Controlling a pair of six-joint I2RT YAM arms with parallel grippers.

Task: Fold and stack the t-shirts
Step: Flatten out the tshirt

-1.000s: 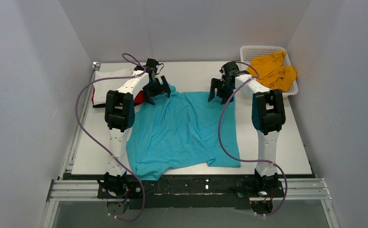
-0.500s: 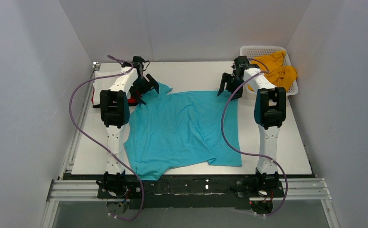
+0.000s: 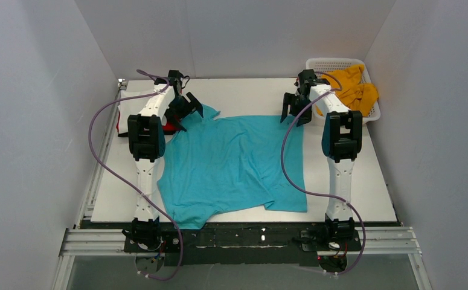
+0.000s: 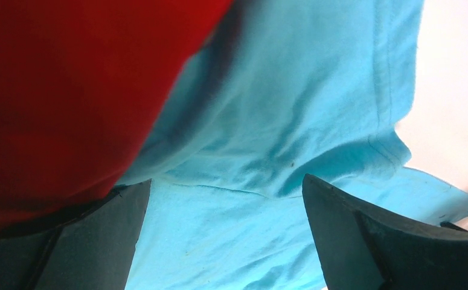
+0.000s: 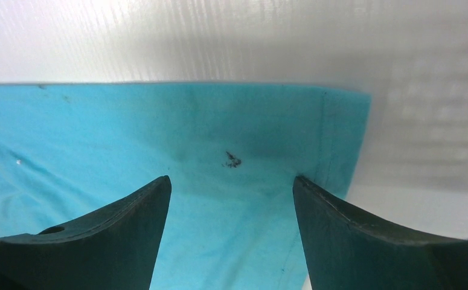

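Item: turquoise t-shirt, one, spread nearly flat across the middle of the table and reaching the near edge, where the cloth is uneven. The far edge runs straight to a squared, stitched corner on the right; the far-left corner is rumpled and peaked. Judged to be laid open so that both far corners can be taken for the first fold. Left gripper: over the rumpled far-left corner, fingers spread wide with cloth showing between them in the wrist view, nothing held. Right gripper: over the squared far-right corner, likewise spread wide and empty, the hem stitching just inside its right finger. The matched stations suggest a paired pinch to come. Red t-shirt: in the small pile at the far left, close against the turquoise corner; whether the two overlap cannot be told. A pinch there risks catching red cloth. White t-shirt: lying on that pile. Mustard-yellow t-shirt: crumpled, draped over the rim of the white lattice basket at the far right, well apart, awaiting its turn.
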